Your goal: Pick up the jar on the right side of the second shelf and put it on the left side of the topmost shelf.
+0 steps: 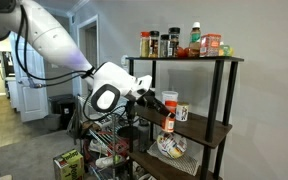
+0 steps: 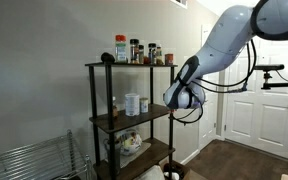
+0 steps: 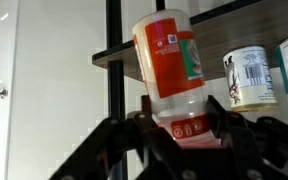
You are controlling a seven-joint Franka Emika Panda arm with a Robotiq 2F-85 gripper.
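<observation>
Jar gripped in tool (white container beside).

One black shelving unit, three brown boards showing. One robot arm, one gripper, one red-capped jar. One white labelled jar too. Bottles up top: too bunched to count.

The jar is seen as smooth, glossy plastic with a printed label. The shelving frame is finished in matt black metal — the second shelf in dark wood-like board. The arm is clad in glossy white.
</observation>
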